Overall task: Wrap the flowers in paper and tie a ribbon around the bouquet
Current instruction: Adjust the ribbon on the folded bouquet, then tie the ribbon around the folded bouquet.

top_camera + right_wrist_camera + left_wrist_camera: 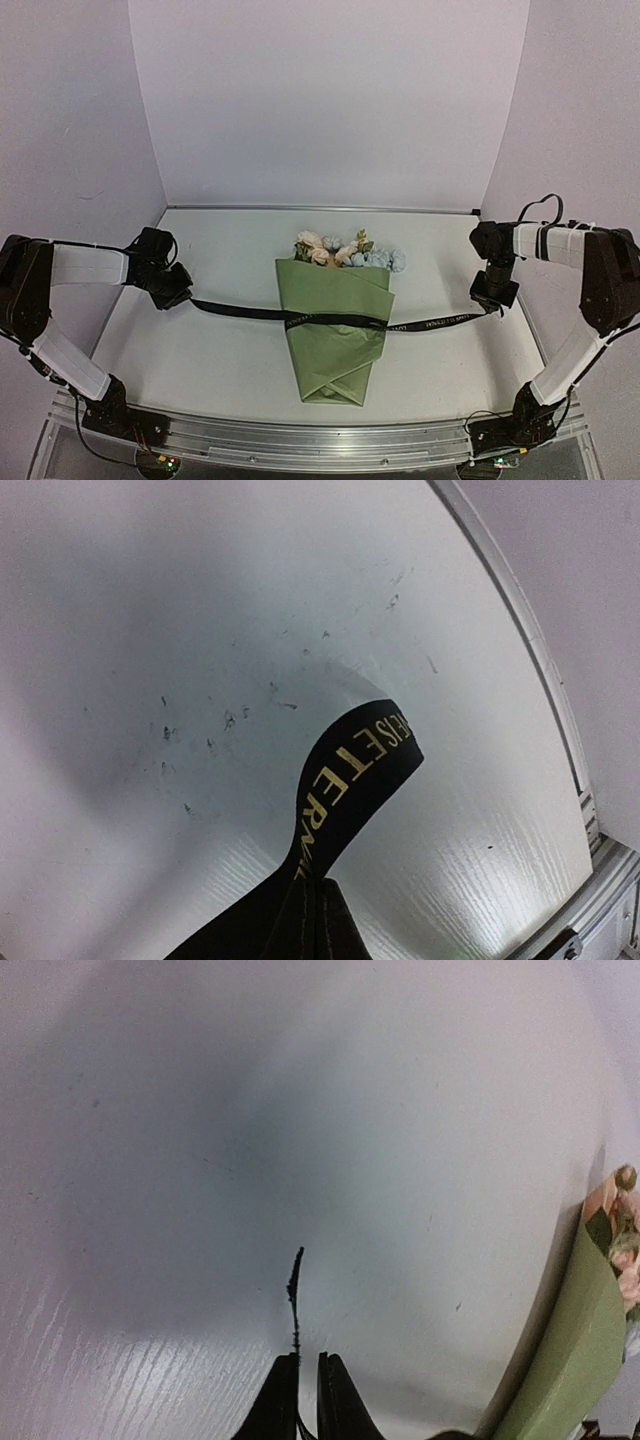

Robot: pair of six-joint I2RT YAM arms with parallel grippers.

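Inspection at the tying stage. The bouquet (335, 365) lies flat on the surface (200, 360), between the two sets of fingers and well apart from each. Its narrow folded end points toward the arm bases, and the flowers (345, 252) show at the far, wide end. The paper (330, 290) is closed round the stems in a cone, so wrapping is judged done. The ribbon (240, 311) runs in one line from the left fingers (282, 1405), over the cone about midway along it, to the right fingers (335, 930). No knot or loop is visible, so tying is judged not yet done. Right fingers: pressed together, pinching the ribbon near its end, with the lettered tail curling up beyond the tips. Left fingers: nearly together with a thin slit between them, and the ribbon's ragged end rising edge-on out of that slit. Whether they bite on it cannot be told. Handling, as judgement: the ribbon is light, limp and probably smooth, so it would sag and slide out of a slack pinch. It is best taken flat across its width, a little in from the end, as on the right. The paper is thin and creased and is likely to crumple or spring open under a hard pull. The cone looks light enough to shift sideways. The blooms look soft and should not be gripped; any hold on the bouquet belongs on the wrapped stems toward the narrow end.
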